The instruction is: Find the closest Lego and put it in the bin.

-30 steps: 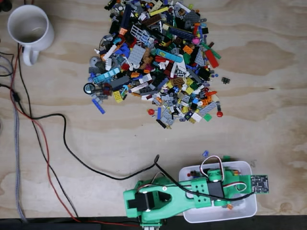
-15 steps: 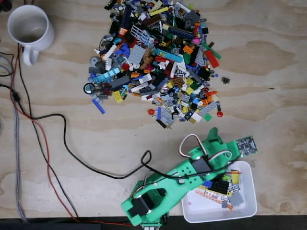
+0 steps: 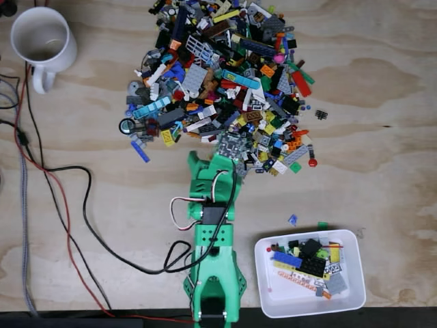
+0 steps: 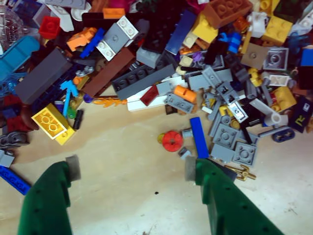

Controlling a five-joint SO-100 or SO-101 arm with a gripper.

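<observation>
- The green arm [image 3: 213, 239] has swung away from the white bin [image 3: 355, 290] since the earlier frame and now reaches to the near edge of the Lego pile [image 3: 218, 82].
- The bin sits well apart from the pile, already holding bricks.
- The end effector [image 4: 129, 169] hangs over bare worktop [image 4: 127, 196] just short of the pile, jaws partly open and empty.
- A red round piece [image 4: 172, 141] and blue bar [image 4: 198, 137] lie at the pile's near edge.
- Risk: closing here could catch several loose pieces, or nudge the small round one away.
</observation>
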